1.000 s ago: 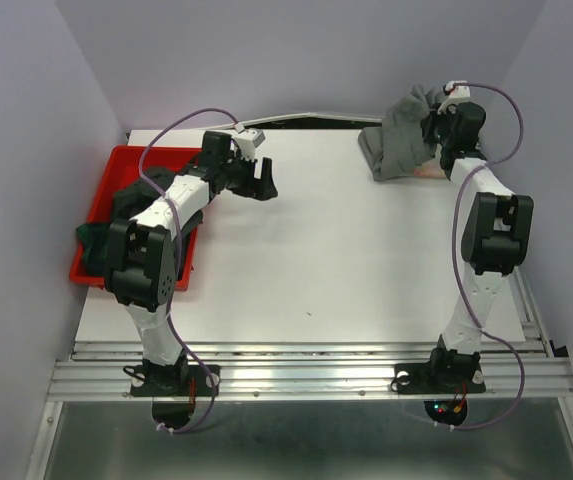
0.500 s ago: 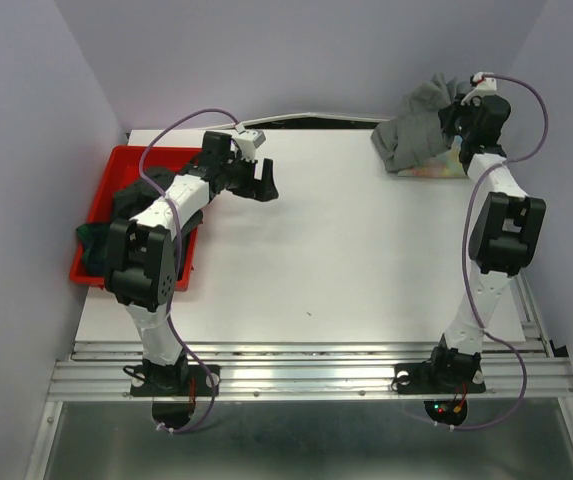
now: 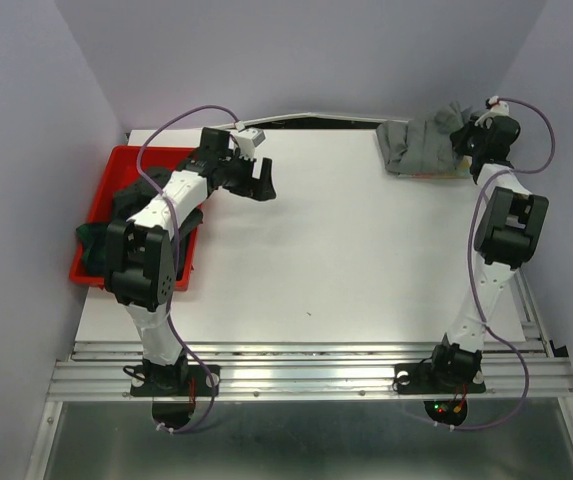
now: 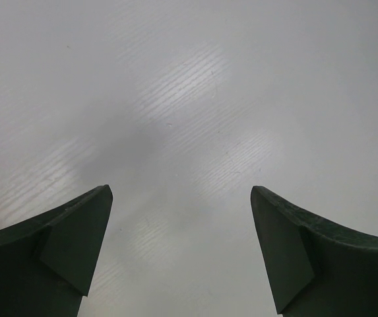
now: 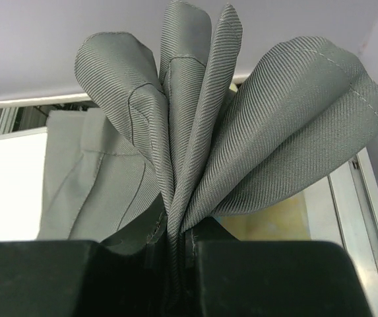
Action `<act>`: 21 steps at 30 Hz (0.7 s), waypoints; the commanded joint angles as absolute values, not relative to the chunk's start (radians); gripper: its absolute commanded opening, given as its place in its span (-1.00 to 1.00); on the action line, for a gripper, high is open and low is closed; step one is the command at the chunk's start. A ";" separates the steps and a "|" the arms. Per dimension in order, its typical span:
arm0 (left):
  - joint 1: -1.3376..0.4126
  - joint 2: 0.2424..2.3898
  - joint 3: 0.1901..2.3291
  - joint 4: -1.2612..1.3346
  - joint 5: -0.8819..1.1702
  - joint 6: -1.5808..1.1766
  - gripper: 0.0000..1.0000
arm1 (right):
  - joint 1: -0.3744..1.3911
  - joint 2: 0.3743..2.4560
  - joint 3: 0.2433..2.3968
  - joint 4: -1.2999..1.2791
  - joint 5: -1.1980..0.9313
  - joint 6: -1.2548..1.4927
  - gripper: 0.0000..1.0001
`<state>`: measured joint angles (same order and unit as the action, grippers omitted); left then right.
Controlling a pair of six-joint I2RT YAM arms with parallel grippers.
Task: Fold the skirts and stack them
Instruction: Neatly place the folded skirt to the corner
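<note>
rightward, the right arm has carried the grey skirt (image 3: 421,148) to the table's (image 3: 346,250) far right corner, over a pastel skirt (image 3: 444,172). red bin (image 3: 116,158) at left holds dark skirts (image 3: 124,200). right gripper (image 5: 175,247) pinches the grey skirt's pleats; left gripper (image 4: 182,198) gapes wide, empty, above bare table.

Left arm (image 3: 171,205), right arm (image 3: 511,225): white link shells are alternating with black joint housings. Purple cables (image 3: 198,110) are looping alongside each. Bases (image 3: 171,378) are showing black. Fingers (image 4: 63,244) are tapering, dark, wedge-shaped.
</note>
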<state>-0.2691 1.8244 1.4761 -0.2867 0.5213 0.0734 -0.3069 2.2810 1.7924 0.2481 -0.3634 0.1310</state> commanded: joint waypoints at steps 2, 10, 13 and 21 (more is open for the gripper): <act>-0.261 1.784 1.546 -0.351 0.532 0.123 0.97 | -0.342 2.316 1.850 0.322 -0.408 0.118 -0.98; -0.261 1.790 1.569 -0.416 0.519 0.160 0.97 | -0.362 2.414 1.945 0.322 -0.430 0.091 -0.71; -0.259 1.784 1.563 -0.416 0.506 0.166 0.97 | -0.362 2.448 1.986 0.321 -0.411 0.089 -0.42; -0.255 1.766 1.543 -0.397 0.485 0.158 0.97 | -0.362 2.484 2.066 0.290 -0.288 0.074 0.46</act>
